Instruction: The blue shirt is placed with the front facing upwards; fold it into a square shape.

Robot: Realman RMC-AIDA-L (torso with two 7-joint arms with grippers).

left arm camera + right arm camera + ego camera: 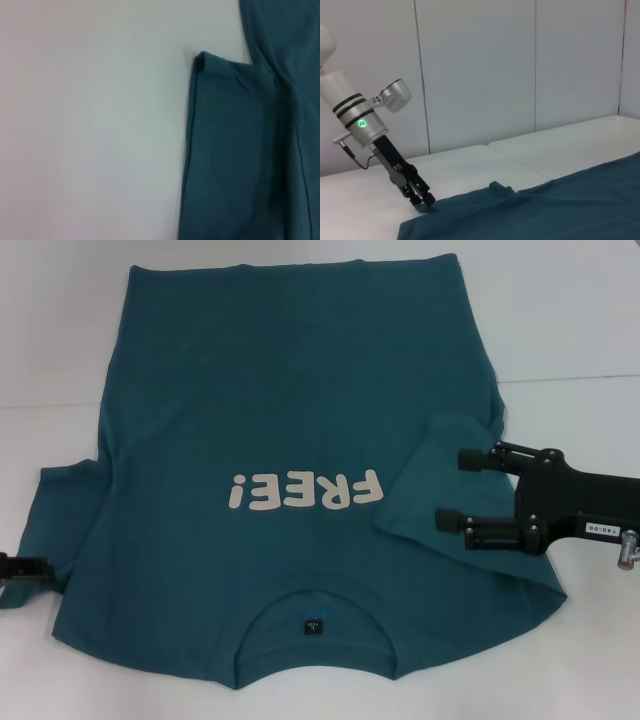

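Note:
The blue shirt (290, 430) lies flat on the white table, front up, with white "FREE!" lettering (305, 490) and the collar with its dark neck label (314, 624) at the near edge. Its right sleeve (440, 490) is folded inward onto the body. My right gripper (458, 490) is open and empty, just above that folded sleeve. My left gripper (20, 570) is at the far left edge, at the tip of the spread left sleeve (60, 530). The right wrist view shows it (422, 199) touching the shirt's edge (520, 215). The left wrist view shows the left sleeve (235, 150).
The white table (560, 330) has a seam running across it behind the shirt's middle (570, 380). Bare table surface lies to the left (90, 125) and right of the shirt. Pale wall panels (480, 70) stand behind the table.

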